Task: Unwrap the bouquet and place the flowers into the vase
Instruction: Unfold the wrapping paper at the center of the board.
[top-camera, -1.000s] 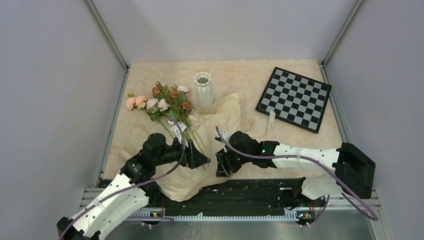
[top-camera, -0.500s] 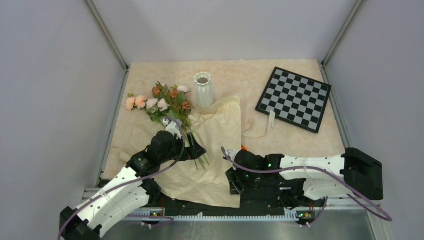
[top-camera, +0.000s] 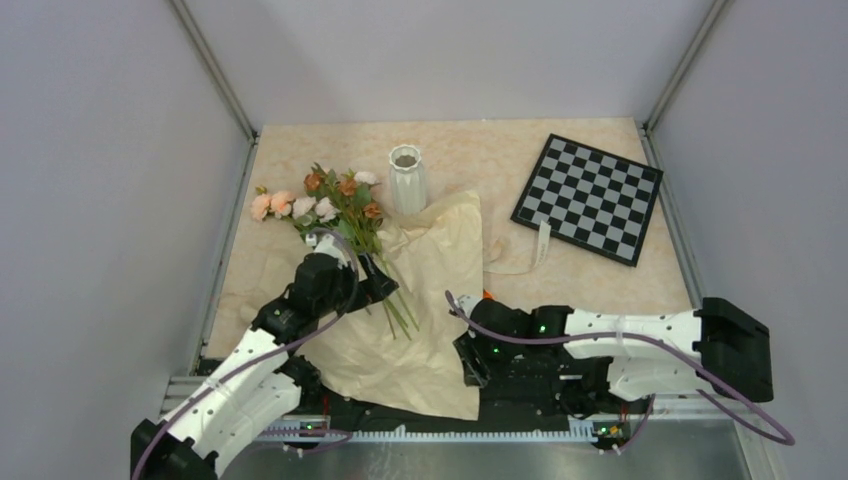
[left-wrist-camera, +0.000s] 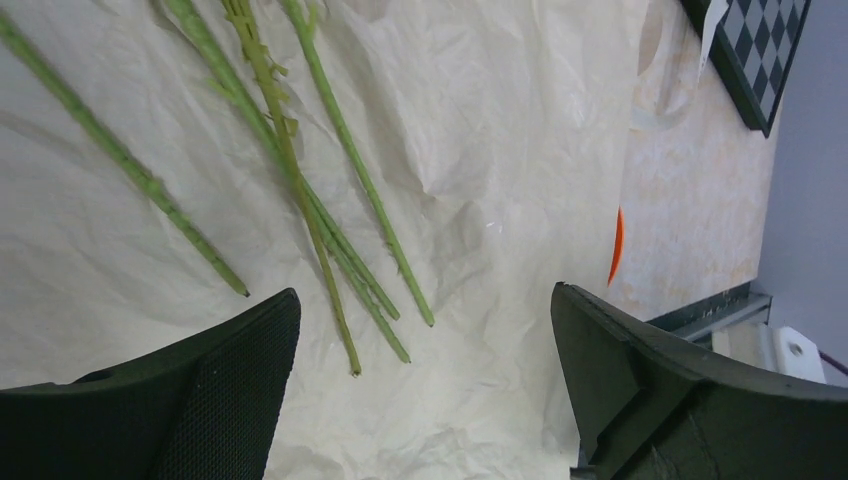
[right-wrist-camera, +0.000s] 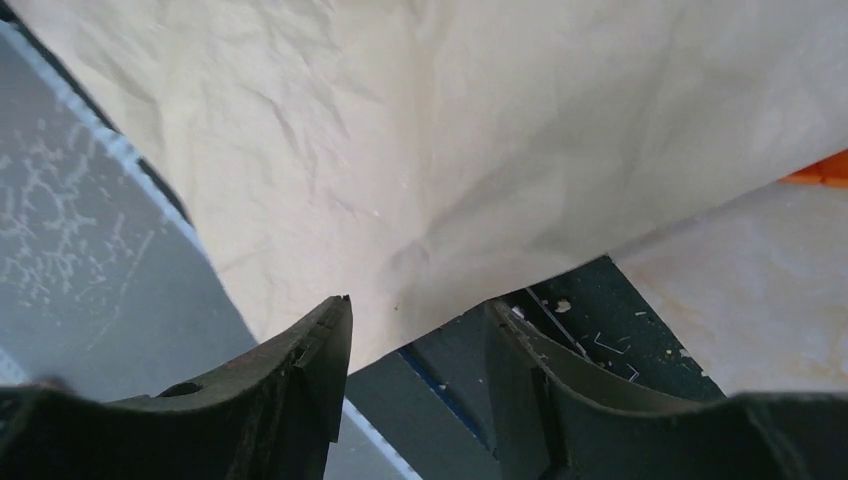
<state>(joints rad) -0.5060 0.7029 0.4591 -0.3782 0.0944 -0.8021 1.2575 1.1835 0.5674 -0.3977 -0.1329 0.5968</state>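
Here, the left tool, jaws spread wide, should straddle every green stem of the peach-and-pink artificial roses lying on crinkled tan kraft paper before clamping; right tool unclenched, empty.

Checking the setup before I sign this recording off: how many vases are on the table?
1. The white ribbed vase stands upright toward the far side of the table, just right of the flowers. None appears hidden.
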